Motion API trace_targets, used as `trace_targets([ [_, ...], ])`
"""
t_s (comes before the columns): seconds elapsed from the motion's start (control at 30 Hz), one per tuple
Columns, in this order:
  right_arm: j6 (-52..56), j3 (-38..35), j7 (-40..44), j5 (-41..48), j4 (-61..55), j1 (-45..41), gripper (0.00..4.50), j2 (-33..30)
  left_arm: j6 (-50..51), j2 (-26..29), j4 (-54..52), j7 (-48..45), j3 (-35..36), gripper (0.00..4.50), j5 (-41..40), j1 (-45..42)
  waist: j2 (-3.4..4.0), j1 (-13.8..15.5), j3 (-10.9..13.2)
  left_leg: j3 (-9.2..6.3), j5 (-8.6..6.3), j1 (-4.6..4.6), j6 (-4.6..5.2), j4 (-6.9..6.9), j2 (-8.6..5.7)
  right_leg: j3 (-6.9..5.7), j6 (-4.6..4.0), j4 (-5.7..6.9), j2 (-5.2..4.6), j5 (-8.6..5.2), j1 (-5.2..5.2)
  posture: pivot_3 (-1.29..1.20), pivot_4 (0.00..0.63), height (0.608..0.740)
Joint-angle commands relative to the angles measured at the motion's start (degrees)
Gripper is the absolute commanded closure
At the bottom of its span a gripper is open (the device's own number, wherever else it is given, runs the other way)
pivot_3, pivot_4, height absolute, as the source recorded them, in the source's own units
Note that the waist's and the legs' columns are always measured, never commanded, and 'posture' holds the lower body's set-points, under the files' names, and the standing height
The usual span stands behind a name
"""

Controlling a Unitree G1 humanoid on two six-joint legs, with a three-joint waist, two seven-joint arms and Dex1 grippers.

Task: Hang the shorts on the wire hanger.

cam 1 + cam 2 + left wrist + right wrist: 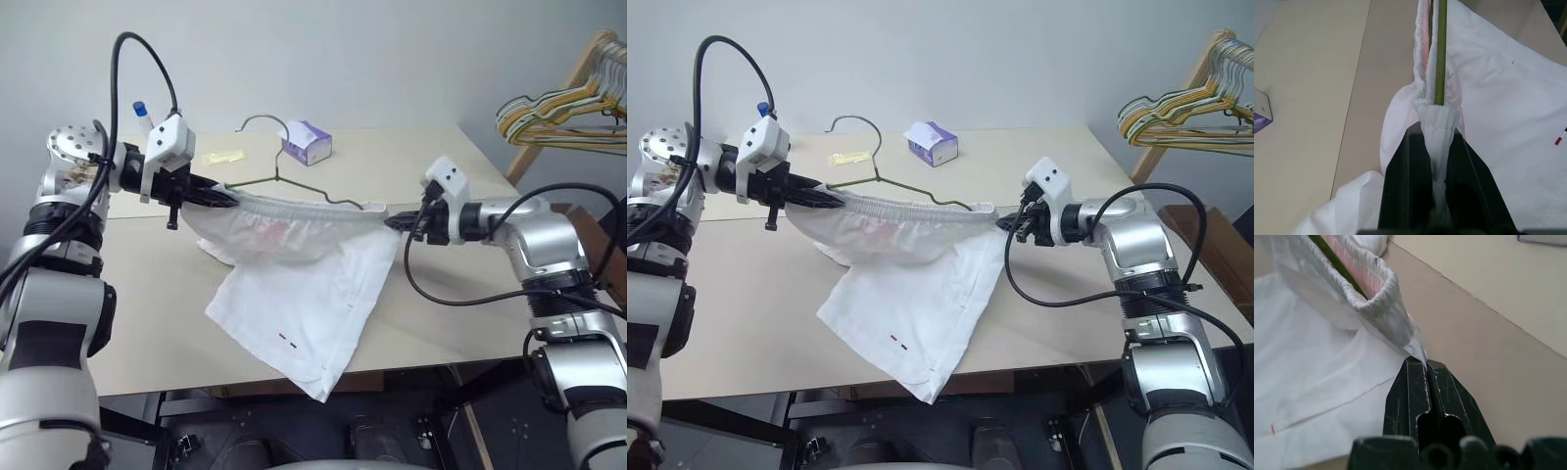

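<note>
The white shorts [313, 274] hang stretched between my two grippers above the beige table [147, 294], their legs draping down onto it. My left gripper [223, 198] is shut on one end of the gathered waistband [1436, 117]. At the other end my right gripper [397, 223] is shut on a pinch of the fabric [1415, 345]. The wire hanger [277, 157] rises behind the waistband with its hook up. Its lower bar [1440, 49] runs inside the waistband opening, and its ends are hidden in the cloth.
A purple-and-white tissue box [307, 143] and a small yellow packet [224, 157] lie at the back of the table. A bunch of coloured hangers [563, 108] hangs on a wooden stand at the far right. The table's front edge [176, 377] is near.
</note>
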Motion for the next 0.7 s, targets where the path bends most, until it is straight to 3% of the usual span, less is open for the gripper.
trace_targets([
  [0.03,-1.46,2.23,2.53,-3.78,-7.04,-5.47,4.45,-3.69,-1.07,0.32,0.49,-0.17,2.16,4.5,1.99,-2.39,0.03,-0.11,0.02,0.0,0.0,0.0,0.0,0.0,0.0,0.0,0.0,0.0,0.0,0.0,-0.01,-0.08,0.0,0.74],
  [0.17,1.2,6.31,6.99,-4.92,-11.72,-11.48,4.45,-4.99,-1.68,-1.09,1.72,-0.17,4.34,4.5,4.2,-3.2,0.04,-0.14,0.02,0.03,0.0,0.01,0.0,0.01,0.0,0.03,-0.04,0.06,0.0,-0.03,-0.06,-0.09,0.0,0.74],
  [0.33,4.7,9.74,7.34,-6.76,-10.01,-18.55,4.45,-1.97,-1.88,-2.15,1.52,-0.17,6.36,4.5,4.88,-3.25,0.04,-0.13,0.02,0.04,0.0,-0.01,0.0,0.03,0.01,0.02,-0.05,0.06,0.0,-0.03,-0.07,-0.09,0.0,0.74],
  [0.7,-0.51,12.94,6.52,-12.2,-6.84,-18.96,4.45,1.69,-0.29,-2.14,-0.42,-0.17,9.03,4.5,4.05,-1.74,0.04,-0.15,0.02,0.04,0.01,-0.22,-0.01,0.06,0.01,0.0,-0.04,0.18,-0.01,-0.03,-0.27,-0.08,0.0,0.74],
])
